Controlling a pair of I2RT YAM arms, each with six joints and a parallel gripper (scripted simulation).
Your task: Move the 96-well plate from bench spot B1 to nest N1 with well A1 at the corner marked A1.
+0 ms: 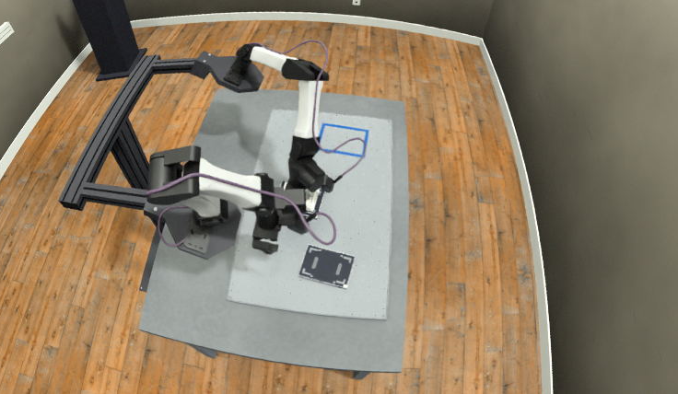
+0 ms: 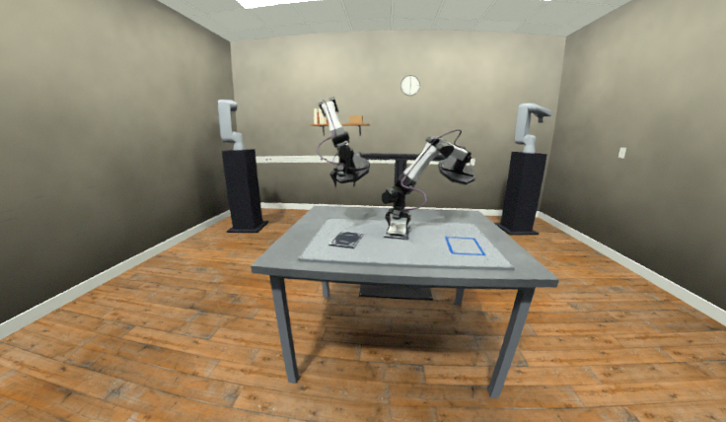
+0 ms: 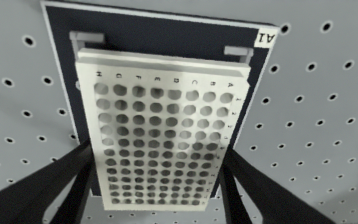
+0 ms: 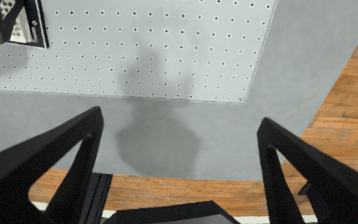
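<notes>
The white 96-well plate [image 1: 312, 199] [image 2: 398, 228] [image 3: 160, 67] is between the fingers of my left gripper [image 2: 398, 216] [image 3: 160, 145], which is shut on its long sides. It is over a dark nest base [image 2: 396, 237] [image 3: 160, 30] [image 4: 44, 35] in the middle. Its A1 corner, cut off, is on the same side as the base's A1 label. It looks slightly above the base; contact is hard to tell. Nest N1 [image 1: 326, 266] [image 2: 346, 239] is empty. My right gripper [image 2: 344, 182] [image 4: 181, 119] is open and empty, high over the arms' side of the table.
The blue outline of B1 [image 1: 345, 127] [image 2: 467, 253] has no plate in it. The perforated board [image 1: 366, 205] [image 2: 371, 256] carries both nests and B1. The right arm's forearm and wrist are close beside the left arm's wrist in the top view.
</notes>
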